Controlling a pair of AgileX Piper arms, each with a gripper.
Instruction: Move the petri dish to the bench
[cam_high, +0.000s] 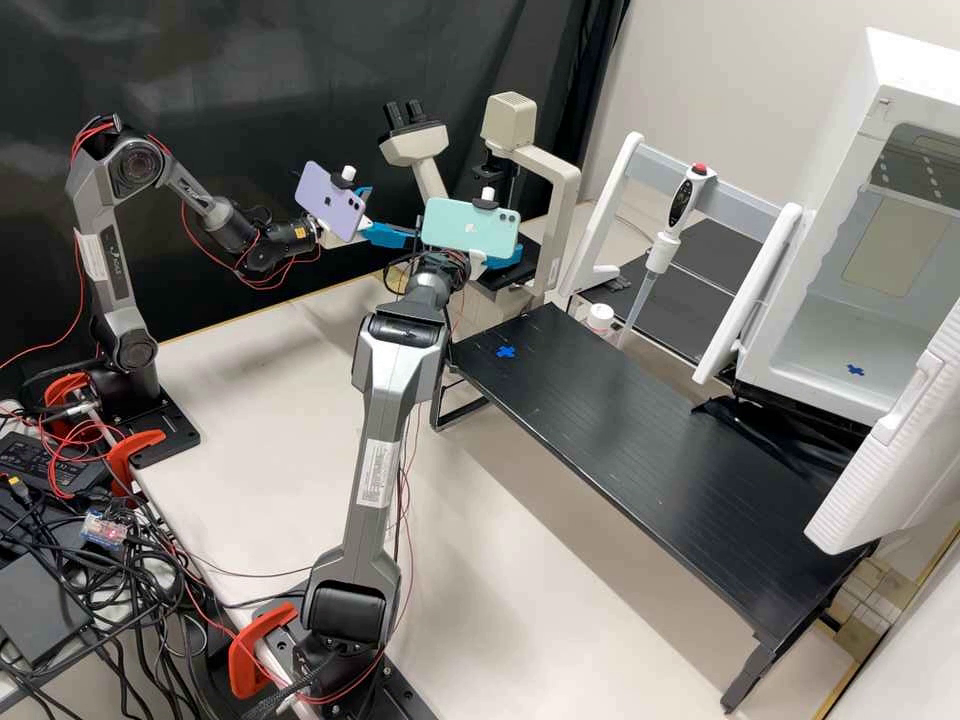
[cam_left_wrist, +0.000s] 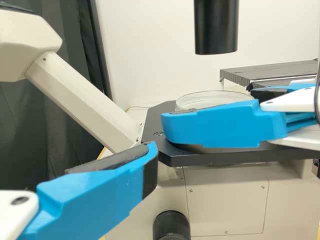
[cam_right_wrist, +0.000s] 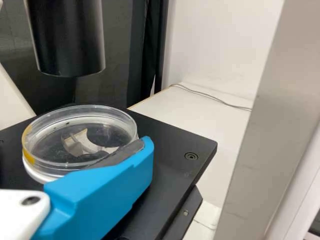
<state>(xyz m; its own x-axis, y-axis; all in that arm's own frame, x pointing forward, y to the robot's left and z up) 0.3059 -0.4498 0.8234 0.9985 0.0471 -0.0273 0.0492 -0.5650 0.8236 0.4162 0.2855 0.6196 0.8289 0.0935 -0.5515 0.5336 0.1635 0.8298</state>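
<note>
From my remote seat I'm seeing the petri dish (cam_right_wrist: 60, 142) lying on the black stage (cam_right_wrist: 172, 142) of the microscope (cam_high: 570, 195), and a black cylinder (cam_right_wrist: 67, 40) is hanging above the stage. My right gripper (cam_high: 508, 256) is reaching in at the dish, and its blue tip is overlapping the rim in its own wrist view; I cannot tell whether it is gripping. My left gripper (cam_high: 394, 228) is hanging near the stage, on the side of the eyepieces (cam_high: 405, 115), with its fingers spread and one dark pad (cam_left_wrist: 107, 160) lying bare.

A purple phone (cam_high: 330, 202) is riding on the left arm and a green one (cam_high: 470, 228) on the right (handy for telling them apart from here). In front of the microscope, a black slatted platform (cam_high: 640, 450) is standing on the pale tabletop (cam_high: 270, 410), carrying a blue cross (cam_high: 506, 352) near one end. Behind it, a pipette (cam_high: 680, 215) is hanging upright on its rack (cam_high: 635, 180), near a small white pot (cam_high: 599, 318), and a white cabinet (cam_high: 910, 65) is standing open.
</note>
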